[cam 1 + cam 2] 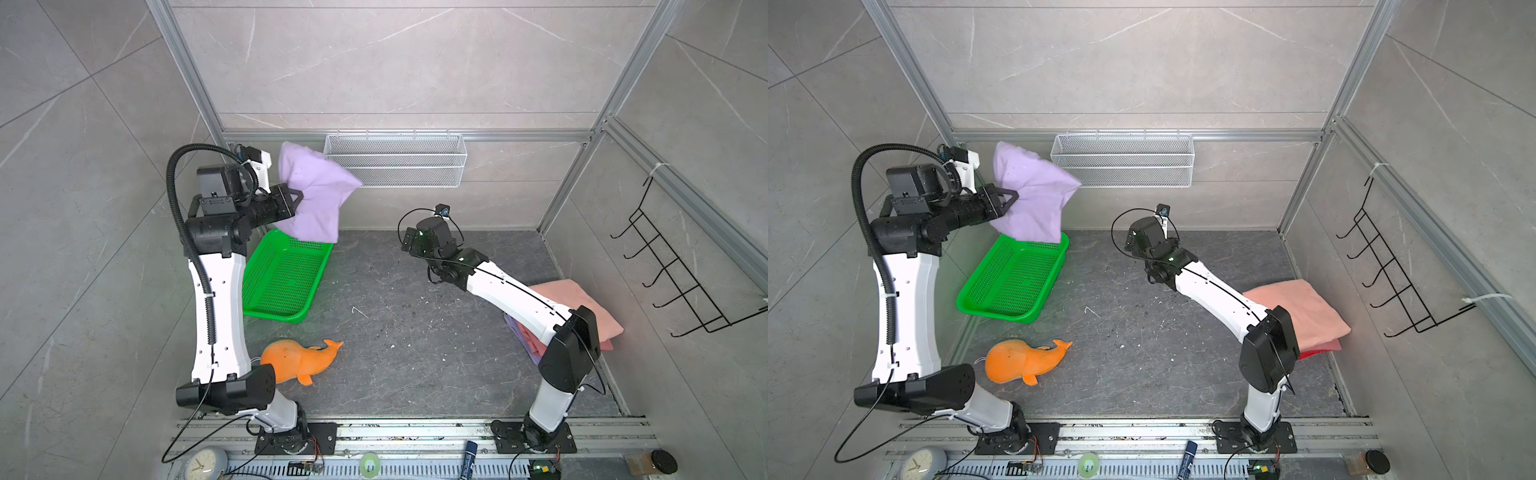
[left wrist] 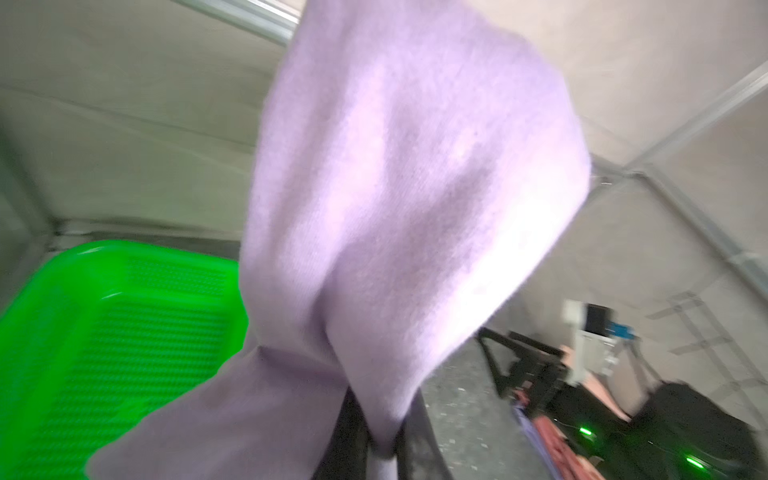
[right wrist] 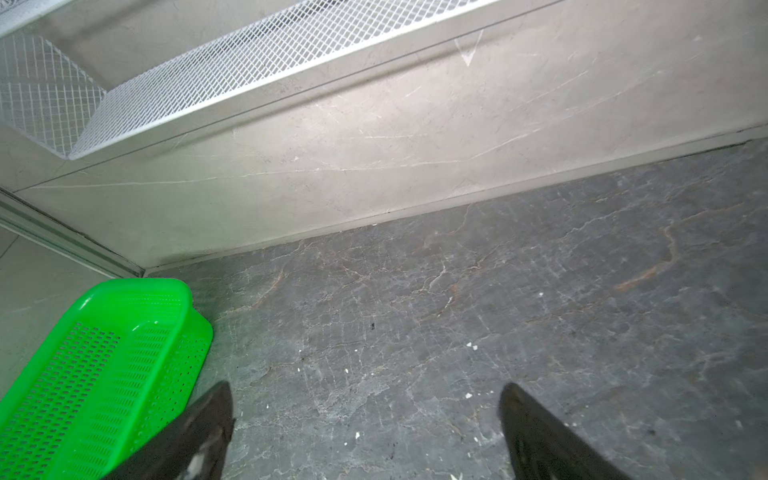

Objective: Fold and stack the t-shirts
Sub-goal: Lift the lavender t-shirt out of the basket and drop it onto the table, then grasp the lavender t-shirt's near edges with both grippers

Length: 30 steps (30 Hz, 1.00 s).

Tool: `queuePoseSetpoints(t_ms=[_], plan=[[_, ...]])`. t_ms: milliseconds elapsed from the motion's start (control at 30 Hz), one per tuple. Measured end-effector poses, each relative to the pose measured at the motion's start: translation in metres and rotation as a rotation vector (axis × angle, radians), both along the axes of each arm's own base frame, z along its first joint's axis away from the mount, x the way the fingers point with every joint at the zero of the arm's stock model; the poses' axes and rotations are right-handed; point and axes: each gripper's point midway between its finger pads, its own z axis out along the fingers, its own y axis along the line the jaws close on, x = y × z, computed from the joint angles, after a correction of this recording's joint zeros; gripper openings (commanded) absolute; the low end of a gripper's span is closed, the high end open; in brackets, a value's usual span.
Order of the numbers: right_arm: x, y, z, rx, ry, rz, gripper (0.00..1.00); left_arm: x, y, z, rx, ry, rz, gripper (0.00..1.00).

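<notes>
A lilac t-shirt (image 1: 316, 195) (image 1: 1036, 195) hangs crumpled in the air at the back left, above the far end of the green basket. My left gripper (image 1: 300, 195) (image 2: 384, 432) is shut on a bunched fold of it, and the cloth (image 2: 407, 187) fills most of the left wrist view. A stack of folded t-shirts lies at the right wall, salmon-pink (image 1: 582, 303) (image 1: 1304, 303) on top, with a red edge (image 1: 1320, 349) and a lilac edge (image 1: 524, 337) under it. My right gripper (image 3: 365, 395) is open over bare dark floor near the back wall, holding nothing.
The green perforated basket (image 1: 286, 278) (image 3: 95, 361) leans against the left wall. An orange plush dolphin (image 1: 295, 359) lies on the floor at front left. A white mesh shelf (image 1: 395, 160) hangs on the back wall and a black wire hook rack (image 1: 673, 266) on the right wall.
</notes>
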Motion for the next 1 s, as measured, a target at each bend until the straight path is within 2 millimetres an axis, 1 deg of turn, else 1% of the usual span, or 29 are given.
queuePoseSetpoints(t_ms=[67,100,133,167,200,233,267,300,367,400,433,467,500,600,667,733,767,833,867,900,933,1000], plan=[[-0.009,-0.018,0.009,-0.006,-0.010,-0.012,1.00,-0.005,-0.027,-0.002,-0.090,0.038,-0.087,0.00],[-0.013,-0.030,0.018,-0.003,-0.022,-0.024,1.00,-0.004,-0.041,-0.008,-0.127,0.073,-0.130,0.00],[-0.017,-0.042,0.026,0.001,-0.035,-0.037,1.00,-0.002,-0.054,-0.017,-0.155,0.114,-0.162,0.05],[-0.022,-0.057,0.036,0.007,-0.050,-0.055,1.00,0.002,-0.069,-0.030,-0.176,0.163,-0.192,0.18],[-0.027,-0.072,0.045,0.014,-0.065,-0.076,1.00,0.006,-0.086,-0.046,-0.195,0.224,-0.226,0.40],[-0.032,-0.084,0.051,0.019,-0.075,-0.094,1.00,0.009,-0.098,-0.061,-0.203,0.272,-0.247,0.64],[-0.038,-0.098,0.057,0.023,-0.084,-0.116,1.00,0.015,-0.113,-0.083,-0.216,0.343,-0.264,0.98],[-0.042,-0.108,0.061,0.027,-0.091,-0.130,1.00,0.021,-0.126,-0.105,-0.219,0.408,-0.270,1.00],[-0.050,-0.119,0.060,0.025,-0.086,-0.142,1.00,0.032,-0.142,-0.148,-0.210,0.516,-0.254,1.00],[-0.053,-0.121,0.056,0.020,-0.073,-0.140,1.00,0.039,-0.144,-0.170,-0.200,0.567,-0.226,1.00],[-0.054,-0.121,0.051,0.016,-0.057,-0.135,1.00,0.044,-0.144,-0.187,-0.193,0.606,-0.199,1.00],[-0.056,-0.119,0.043,0.009,-0.032,-0.121,0.99,0.050,-0.140,-0.208,-0.175,0.642,-0.154,1.00],[-0.057,-0.116,0.033,0.004,-0.004,-0.102,0.99,0.054,-0.134,-0.224,-0.154,0.666,-0.111,1.00],[-0.062,-0.105,0.001,0.003,0.091,-0.046,0.98,0.052,-0.115,-0.256,-0.090,0.707,-0.014,1.00],[-0.066,-0.098,-0.021,0.008,0.157,-0.011,0.96,0.043,-0.103,-0.271,-0.038,0.726,0.029,0.97],[-0.070,-0.092,-0.043,0.013,0.218,0.017,0.95,0.028,-0.091,-0.284,0.009,0.756,0.063,0.92],[-0.073,-0.088,-0.056,0.017,0.253,0.034,0.94,0.019,-0.087,-0.291,0.028,0.770,0.071,0.86],[-0.080,-0.080,-0.082,0.021,0.321,0.068,0.93,0.005,-0.084,-0.306,0.050,0.809,0.080,0.63],[-0.083,-0.076,-0.096,0.019,0.357,0.084,0.92,-0.001,-0.085,-0.315,0.059,0.830,0.081,0.57],[-0.086,-0.071,-0.112,0.019,0.395,0.101,0.92,-0.006,-0.087,-0.325,0.070,0.850,0.075,0.53],[-0.088,-0.068,-0.122,0.018,0.419,0.111,0.92,-0.009,-0.091,-0.335,0.078,0.871,0.069,0.49],[-0.090,-0.059,-0.147,0.020,0.477,0.132,0.91,-0.011,-0.102,-0.356,0.086,0.909,0.053,0.46]])
